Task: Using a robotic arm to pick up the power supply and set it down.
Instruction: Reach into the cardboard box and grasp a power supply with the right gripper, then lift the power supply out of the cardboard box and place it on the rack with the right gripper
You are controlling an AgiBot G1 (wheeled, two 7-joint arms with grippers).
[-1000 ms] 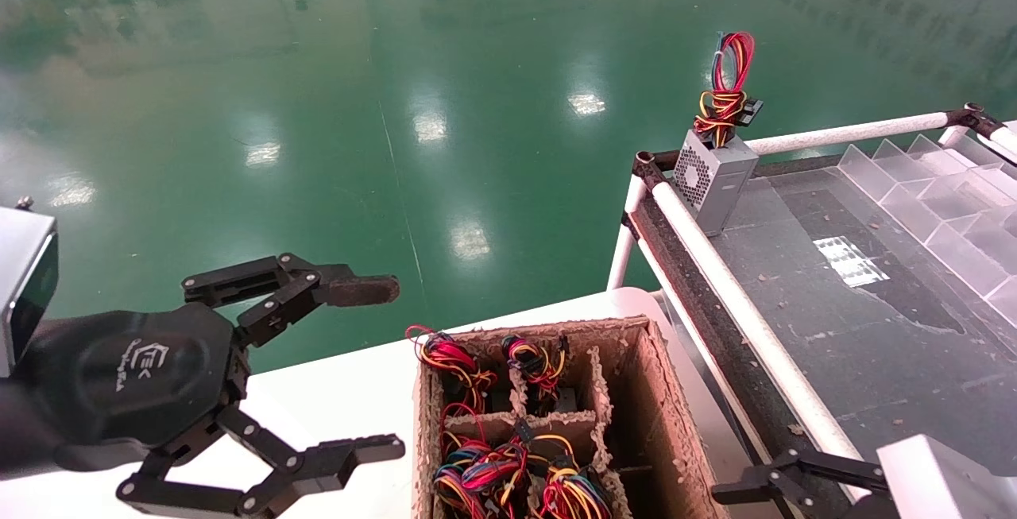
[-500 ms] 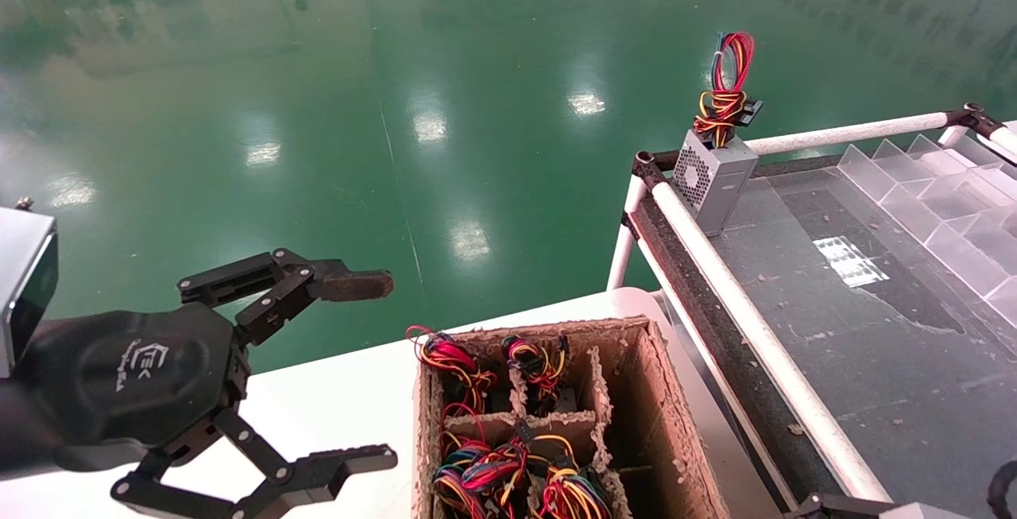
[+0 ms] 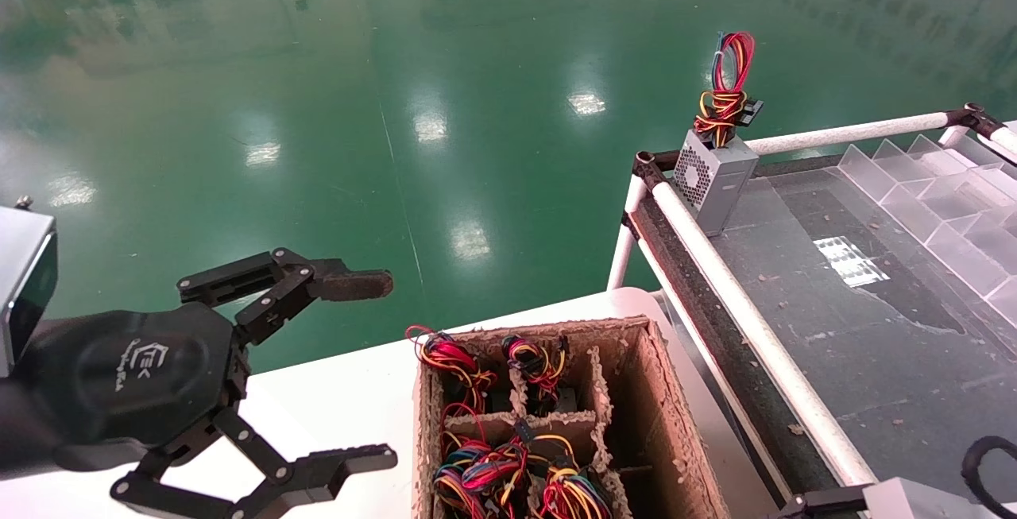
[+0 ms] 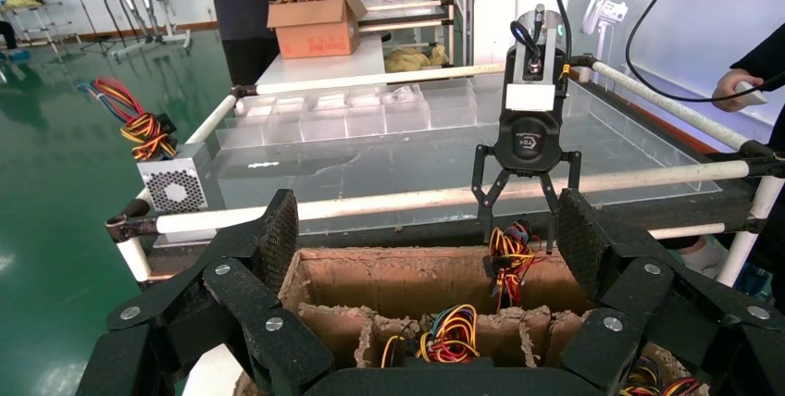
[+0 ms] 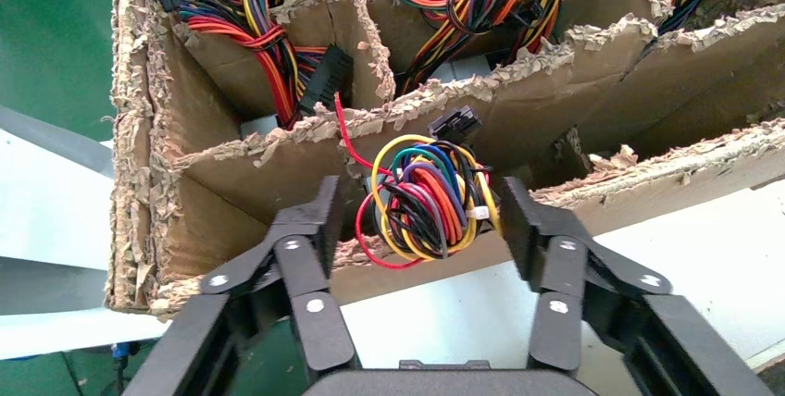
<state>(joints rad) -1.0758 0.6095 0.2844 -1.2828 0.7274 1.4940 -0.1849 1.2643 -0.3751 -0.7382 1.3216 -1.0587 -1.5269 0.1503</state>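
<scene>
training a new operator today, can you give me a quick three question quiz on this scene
1. True or false: the right gripper is shut on a wire bundle.
2. Where does the grey power supply with the tall red loop stand? A) in the cardboard box B) at the corner of the railed table C) on the floor
3. Fill in: the left gripper, beside the cardboard box, is ____.

Key: 1 false, it is open with a finger on each side of the bundle; 2 B; 3 open

Glossy green floor (image 3: 334, 106) with ceiling-light reflections; white surface (image 3: 342, 400); white-railed bench (image 3: 739, 296) holding clear dividers (image 3: 945, 193).
</scene>
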